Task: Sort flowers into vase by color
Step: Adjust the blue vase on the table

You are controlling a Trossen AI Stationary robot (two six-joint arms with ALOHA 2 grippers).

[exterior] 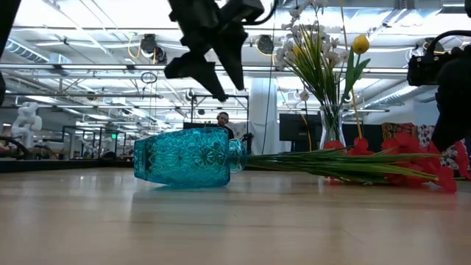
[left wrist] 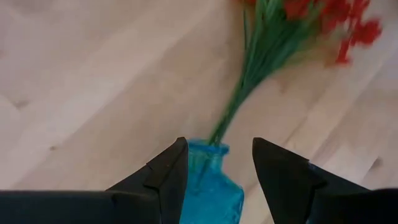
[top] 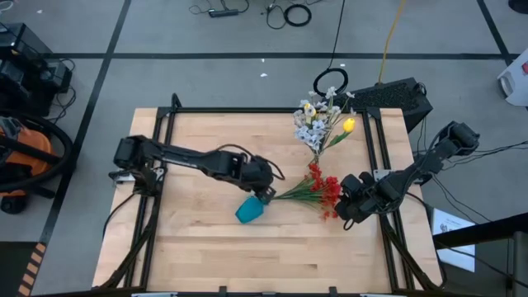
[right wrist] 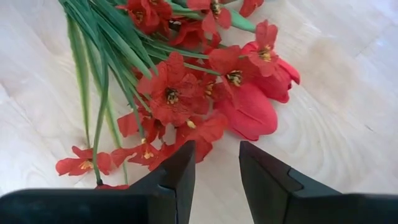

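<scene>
Evidently, the toppled blue vase [top: 250, 209], red flowers [top: 323, 190] spilling toward its three o'clock, is being straddled by the parted, empty left end effector [top: 266, 196], while the right end effector [top: 350, 206], likewise parted, is being hovered over the blooms; righting is being called for next.

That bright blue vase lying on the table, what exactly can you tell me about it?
The turquoise cut-glass vase lies on its side near the middle of the light wooden table. It looks like translucent glass, with a pressed diamond pattern on its body and a narrower neck. A bunch of green-stemmed red flowers runs out of its mouth and lies flat on the table. The left gripper hangs just above it with jaws apart, not touching.
</scene>
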